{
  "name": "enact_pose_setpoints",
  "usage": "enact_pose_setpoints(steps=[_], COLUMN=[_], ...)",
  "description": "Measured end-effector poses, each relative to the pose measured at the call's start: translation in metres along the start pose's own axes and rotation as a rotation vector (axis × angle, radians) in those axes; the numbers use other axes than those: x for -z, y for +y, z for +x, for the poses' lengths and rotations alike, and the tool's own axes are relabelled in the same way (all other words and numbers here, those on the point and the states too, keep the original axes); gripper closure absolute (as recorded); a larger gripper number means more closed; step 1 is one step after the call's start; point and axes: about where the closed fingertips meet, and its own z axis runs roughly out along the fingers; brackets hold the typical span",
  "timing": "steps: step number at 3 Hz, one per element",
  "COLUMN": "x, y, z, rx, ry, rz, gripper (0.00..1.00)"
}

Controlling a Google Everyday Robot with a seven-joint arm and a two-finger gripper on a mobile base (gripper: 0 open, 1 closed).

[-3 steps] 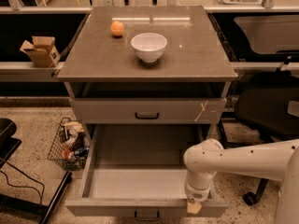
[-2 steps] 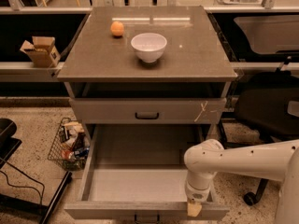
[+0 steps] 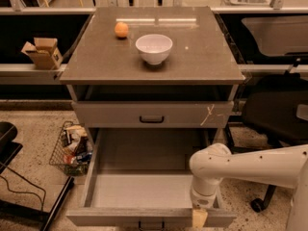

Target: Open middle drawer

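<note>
The middle drawer (image 3: 144, 191) stands pulled far out of the grey cabinet. Its inside is bare and its grey front (image 3: 110, 217) lies along the bottom of the view. The black bar handle (image 3: 151, 224) shows only partly at the bottom edge. My white arm comes in from the right and bends down to the drawer's front right rim. The gripper (image 3: 199, 217) sits at that rim, right of the handle, mostly hidden behind the wrist.
The closed top drawer (image 3: 151, 114) with a whitish scratch is above. A white bowl (image 3: 154, 48) and an orange (image 3: 121, 30) sit on the cabinet top. A wire basket (image 3: 72, 148) stands left, a cardboard box (image 3: 42, 52) far left, a black chair (image 3: 274, 114) right.
</note>
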Motion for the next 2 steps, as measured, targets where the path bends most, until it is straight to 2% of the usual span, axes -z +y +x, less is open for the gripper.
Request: enact_pose_setpoints(steps=[1,2], x=[0.02,0.083], y=[0.009,0.027], z=[0.007,0.034], rx=[-0.011,-0.042], ry=[-0.009,-0.061], rz=[0.047,0.171], gripper=[0.02,0.0])
